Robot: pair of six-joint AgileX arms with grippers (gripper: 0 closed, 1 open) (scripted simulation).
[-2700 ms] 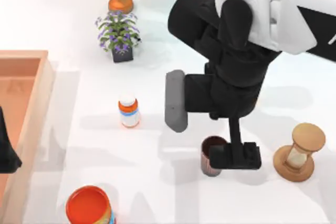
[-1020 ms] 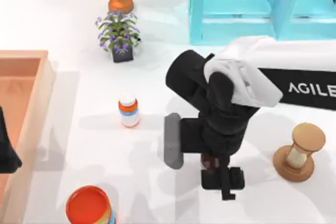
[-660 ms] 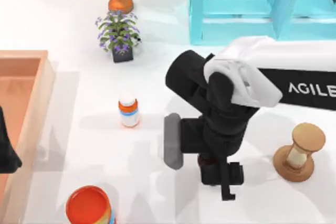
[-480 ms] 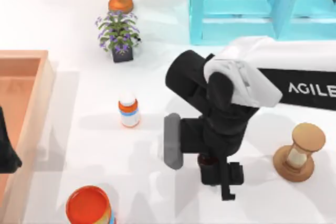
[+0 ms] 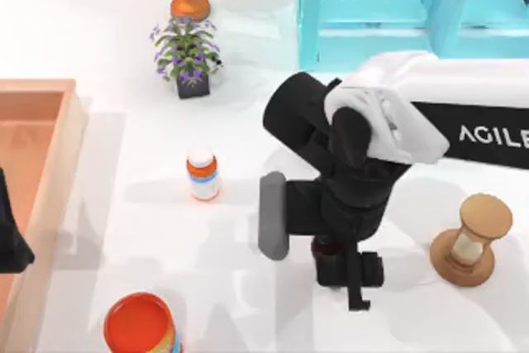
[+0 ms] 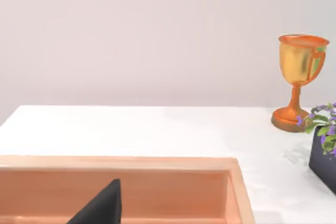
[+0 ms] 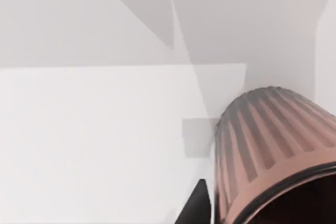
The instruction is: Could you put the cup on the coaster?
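Item: small dark brown ribbed cup. Vertical ribs run down a tapering reddish-brown wall; the rim is dark, the inside dark maroon. In the right wrist view it sits close under the camera against the white table, a black fingertip just beside its wall. In the top view only a sliver of the cup shows beneath the black wrist, right of the table's centre and toward the near edge.

Right gripper: black, placed directly at the cup, its body covering most of it. Fingers look closed around the cup, though contact itself is hidden under the wrist. The white and black AgileX arm reaches in from the right edge.

Grey oblong part of the right gripper: just left of the right wrist.

Wooden hourglass: upright, to the right of the cup, apart from it.

Small white bottle with orange band: upright, left of the cup, well apart.

Canister with orange-red top: near-left edge of the table.

Potted plant with purple flowers in a dark pot: far left of centre.

Gold trophy cup on an orange foot: behind the plant, at the far edge.

Light-blue frame structure: far right.

Wooden tray with raised rim: at the left edge.

Left gripper: parked over the tray; whether its fingers are open cannot be told.
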